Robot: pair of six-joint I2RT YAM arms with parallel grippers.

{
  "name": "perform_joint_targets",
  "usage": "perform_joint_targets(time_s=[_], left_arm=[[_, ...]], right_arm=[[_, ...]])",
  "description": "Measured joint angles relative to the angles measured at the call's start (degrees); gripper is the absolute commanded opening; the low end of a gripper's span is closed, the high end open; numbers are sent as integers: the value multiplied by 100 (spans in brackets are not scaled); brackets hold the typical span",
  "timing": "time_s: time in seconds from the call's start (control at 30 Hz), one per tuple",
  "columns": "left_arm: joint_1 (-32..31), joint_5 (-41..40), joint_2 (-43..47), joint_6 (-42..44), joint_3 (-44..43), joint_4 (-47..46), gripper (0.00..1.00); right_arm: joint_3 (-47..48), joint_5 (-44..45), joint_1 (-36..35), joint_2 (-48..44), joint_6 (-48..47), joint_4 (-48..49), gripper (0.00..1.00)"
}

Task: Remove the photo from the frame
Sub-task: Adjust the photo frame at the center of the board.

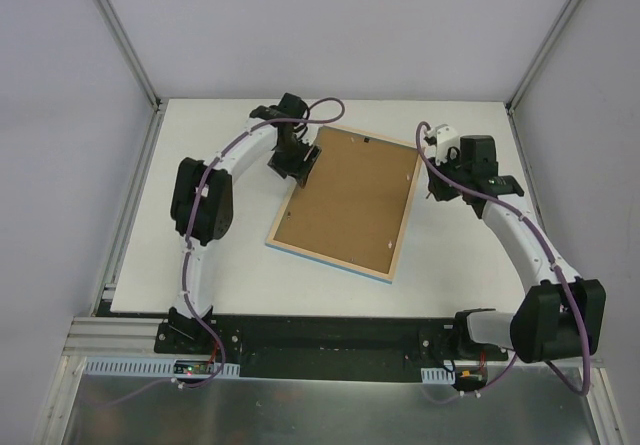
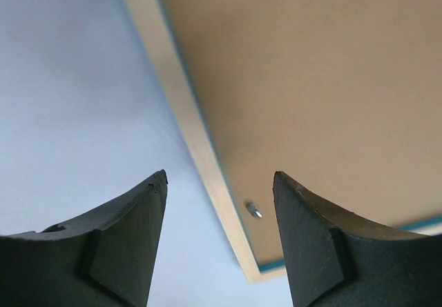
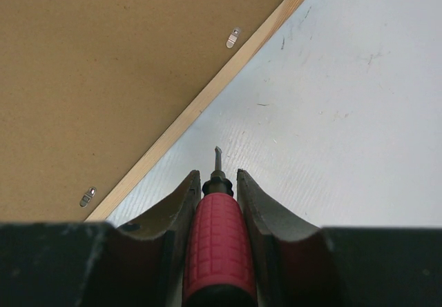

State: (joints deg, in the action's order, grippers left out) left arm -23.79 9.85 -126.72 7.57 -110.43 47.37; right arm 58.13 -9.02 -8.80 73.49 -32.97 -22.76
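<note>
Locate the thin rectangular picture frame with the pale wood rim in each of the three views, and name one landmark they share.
Top external: the frame lies back-up at picture centre.
Left wrist: the frame's rim runs diagonally from the top edge to bottom centre.
Right wrist: the frame's rim crosses from upper right to lower left.
Shared landmark: the plain brown backing board inside the rim.

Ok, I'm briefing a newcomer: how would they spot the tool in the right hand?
Find the frame lying with its brown backing board up. Beside its right rim is the right hand, closed on the tool. Only it has a ribbed red handle and hooked metal tip.
</note>
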Motion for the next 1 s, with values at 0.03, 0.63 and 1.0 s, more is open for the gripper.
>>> perform_joint_targets(time_s=[0.03, 0.63, 1.0], left_arm=[[-48, 74, 225, 22, 219, -13, 59], [-125, 643, 1720, 90, 2942, -192, 52], [-127, 208, 1746, 79, 3375, -516, 36]], right_arm=[[-22, -4, 24, -44, 13, 11, 1], [-227, -348, 122, -339, 170, 162, 1], [-258, -533, 140, -435, 254, 203, 1]])
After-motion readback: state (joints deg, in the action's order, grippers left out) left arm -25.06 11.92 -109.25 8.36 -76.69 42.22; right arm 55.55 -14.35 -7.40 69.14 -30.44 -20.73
